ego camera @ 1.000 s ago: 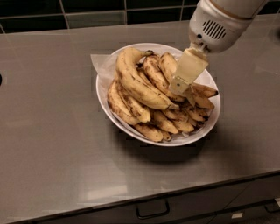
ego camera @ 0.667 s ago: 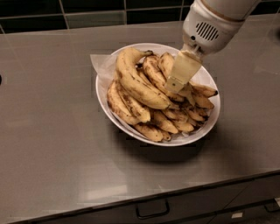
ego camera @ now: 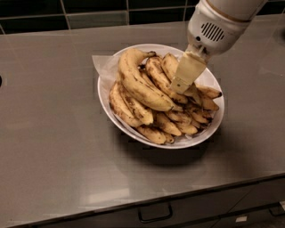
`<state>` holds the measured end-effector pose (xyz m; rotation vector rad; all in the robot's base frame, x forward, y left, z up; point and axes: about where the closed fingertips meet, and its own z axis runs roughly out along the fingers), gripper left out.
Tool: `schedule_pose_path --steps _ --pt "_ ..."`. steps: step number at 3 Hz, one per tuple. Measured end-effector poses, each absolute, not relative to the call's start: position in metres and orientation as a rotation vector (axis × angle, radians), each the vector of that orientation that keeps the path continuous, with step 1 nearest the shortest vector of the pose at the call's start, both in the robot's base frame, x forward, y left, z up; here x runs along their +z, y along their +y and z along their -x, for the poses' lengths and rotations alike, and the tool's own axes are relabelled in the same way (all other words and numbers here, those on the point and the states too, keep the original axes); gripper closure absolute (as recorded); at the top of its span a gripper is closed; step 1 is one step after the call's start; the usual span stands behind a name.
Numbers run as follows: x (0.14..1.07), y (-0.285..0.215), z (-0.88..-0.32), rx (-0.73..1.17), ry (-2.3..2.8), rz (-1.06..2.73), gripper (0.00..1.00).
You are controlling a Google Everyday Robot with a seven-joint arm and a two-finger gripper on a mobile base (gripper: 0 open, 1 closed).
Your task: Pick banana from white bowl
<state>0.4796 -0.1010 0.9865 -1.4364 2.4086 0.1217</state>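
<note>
One gripper (ego camera: 177, 87), cream-coloured and hanging from a white vented arm housing (ego camera: 213, 27) that enters at the upper right of the frame, reaches down and to the left into the white bowl (ego camera: 151, 45). Its tip rests low among the fruit near the centre of the pile. Whether the gripper is open, closed or gripping anything cannot be told from this angle. The white bowl sits a little right of the frame's centre on a grey countertop (ego camera: 49, 133), heaped with ripe, brown-speckled bananas. White paper (ego camera: 103, 67) lining it sticks out over the rim at the upper left. The banana (ego camera: 168, 65), thick, yellow and fairly straight, lies in the upper middle of the bowl, and the gripper passes just over its right side, so that its lower end is hidden. To its left the longest curved banana (ego camera: 138, 82) arches over the top of the heap, its stem pointing toward the upper centre. Dark wall tiles (ego camera: 89, 9) run along the top edge of the frame, and a drawer handle (ego camera: 155, 214) shows below the counter at the bottom centre.
</note>
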Motion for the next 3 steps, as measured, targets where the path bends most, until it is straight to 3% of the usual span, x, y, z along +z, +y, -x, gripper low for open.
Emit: schedule_pose_path --steps 3 --pt "1.055 -0.112 -0.453 0.201 2.086 1.426 1.00"
